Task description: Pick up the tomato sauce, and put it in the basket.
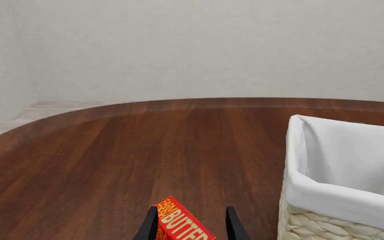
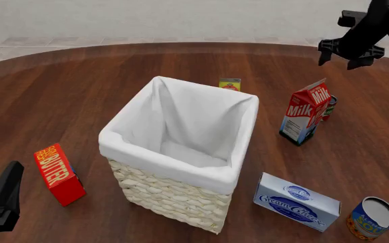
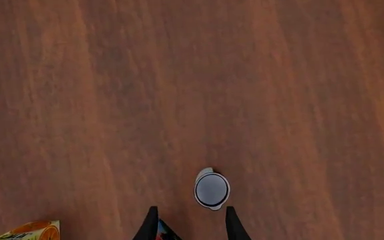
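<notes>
While the dark, wood-grained surface [image 2: 59,91] fills most of the front view, the biggest thing on it is the basket [image 2: 174,195], square, of pale woven wicker, with a smooth white cloth liner folded over its rim. To its right a gabled red and white milk carton [image 2: 307,117] is seen standing upright. Just behind that carton, mostly hidden by it, the tomato sauce [image 2: 331,107] is found: a small cylinder with a red and green label, its round metal end shown from above in the right wrist view [image 3: 212,189]. A flat blue and white cream cheese box [image 2: 296,201] is laid in front of the basket's right corner, and a blue-orange soup can [image 2: 372,217] is stood beside it. A red butter box [image 2: 59,173] is laid flat left of the basket. A small yellow-red box [image 2: 230,84] is glimpsed behind the basket.

The right claw [image 2: 346,54] is held high above the can, released, its black fingers parted. The left claw [image 1: 190,225] is held low near the butter box, likewise released.
</notes>
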Action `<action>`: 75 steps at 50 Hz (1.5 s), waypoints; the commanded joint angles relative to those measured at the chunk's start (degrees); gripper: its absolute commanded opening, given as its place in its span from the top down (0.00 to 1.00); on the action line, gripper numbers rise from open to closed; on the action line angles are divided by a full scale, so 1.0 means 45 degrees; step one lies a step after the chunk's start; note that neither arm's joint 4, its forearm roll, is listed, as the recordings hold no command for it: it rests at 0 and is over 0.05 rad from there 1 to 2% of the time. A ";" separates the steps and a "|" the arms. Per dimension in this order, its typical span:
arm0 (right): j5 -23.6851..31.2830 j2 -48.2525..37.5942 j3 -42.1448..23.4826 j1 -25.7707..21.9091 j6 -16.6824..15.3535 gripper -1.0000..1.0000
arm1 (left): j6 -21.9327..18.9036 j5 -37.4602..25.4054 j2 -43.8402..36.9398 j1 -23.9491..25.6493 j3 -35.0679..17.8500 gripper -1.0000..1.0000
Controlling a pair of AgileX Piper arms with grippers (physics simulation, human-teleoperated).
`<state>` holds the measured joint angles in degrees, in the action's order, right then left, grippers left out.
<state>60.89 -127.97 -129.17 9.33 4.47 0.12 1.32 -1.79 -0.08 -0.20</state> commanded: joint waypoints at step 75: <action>-0.0069 -0.1882 -0.0742 0.0590 -0.0638 0.00 | -0.0011 -0.0060 0.0073 0.0015 -0.0002 0.00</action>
<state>61.11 -136.01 -133.18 11.72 1.86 0.12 1.32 -1.79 -0.09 -0.20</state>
